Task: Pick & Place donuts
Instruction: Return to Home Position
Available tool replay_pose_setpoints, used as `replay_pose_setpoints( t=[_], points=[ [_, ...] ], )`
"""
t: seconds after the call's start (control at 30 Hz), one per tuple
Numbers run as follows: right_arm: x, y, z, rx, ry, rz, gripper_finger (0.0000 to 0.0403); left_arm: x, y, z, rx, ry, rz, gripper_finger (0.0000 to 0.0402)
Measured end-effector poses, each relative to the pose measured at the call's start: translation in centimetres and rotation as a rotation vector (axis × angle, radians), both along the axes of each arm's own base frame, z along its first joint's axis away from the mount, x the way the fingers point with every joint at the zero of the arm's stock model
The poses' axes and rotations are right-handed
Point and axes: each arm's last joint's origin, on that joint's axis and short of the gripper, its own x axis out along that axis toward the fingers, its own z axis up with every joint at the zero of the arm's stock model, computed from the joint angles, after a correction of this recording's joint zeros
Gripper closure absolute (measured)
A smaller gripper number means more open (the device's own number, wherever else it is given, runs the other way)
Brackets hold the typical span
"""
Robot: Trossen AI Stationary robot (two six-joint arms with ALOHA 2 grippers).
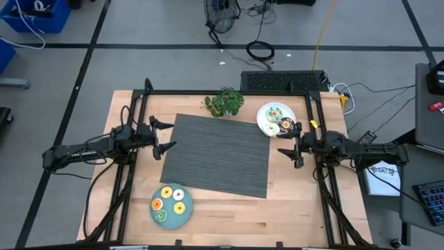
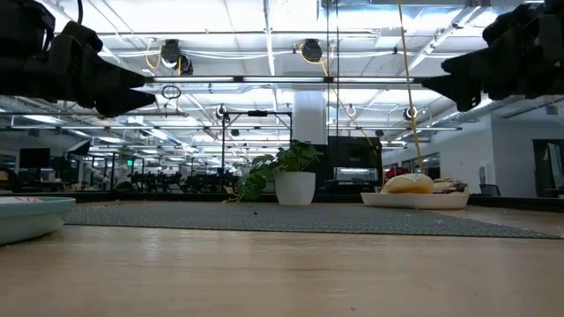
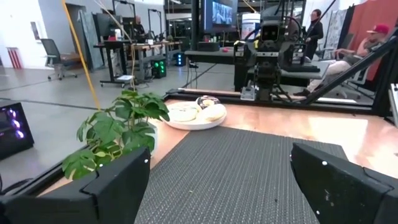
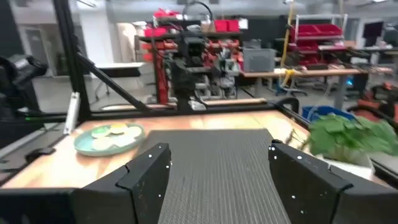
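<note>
- The donuts (image 1: 275,115) lie in two groups, both off the grey mat (image 1: 218,154). One small heap, a dark one among paler ones, sits on the white plate (image 1: 262,111) just past the mat's corner on the right arm's side. Five or so, iced yellow, orange, white and green, sit on the teal plate (image 1: 182,219) just off the opposite corner, on the left arm's side.
- We see none on the mat itself or on the bare worktop (image 1: 229,215), so we judge the sorting done; the plates keep each group gathered and out of the arms' way.
- The right gripper (image 1: 281,142) hangs over the mat's right edge, just beside the white plate. Its fingers (image 4: 146,175) are partly open and grasp nothing, as the right wrist view shows with open mat between them.
- The left gripper (image 1: 173,135) mirrors it over the mat's left edge, well apart from the teal plate, its fingers (image 3: 118,182) likewise released and empty.
- In the low view both grippers sit high above the mat, level and facing each other across it. We take this for a resting pose, held clear so that nothing below gets knocked.
- A small potted plant (image 1: 223,102) stands at the mat's far edge, near the white plate and touched by neither arm.
</note>
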Motion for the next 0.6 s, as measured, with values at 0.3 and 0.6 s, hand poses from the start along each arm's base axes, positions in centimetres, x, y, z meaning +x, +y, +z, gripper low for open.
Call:
replay_pose_setpoints(
  t=[0.3,0.6],
  points=[
    [0.0,0.0,-1.2,0.063,0.124,-0.010,0.0151,0.0,0.0,0.0,0.000,-0.001,0.000,0.0029],
    [0.0,0.0,-1.1,0.090,0.108,-0.008,0.0151,0.0,0.0,0.0,0.000,-0.002,0.001,0.0022]
  ],
)
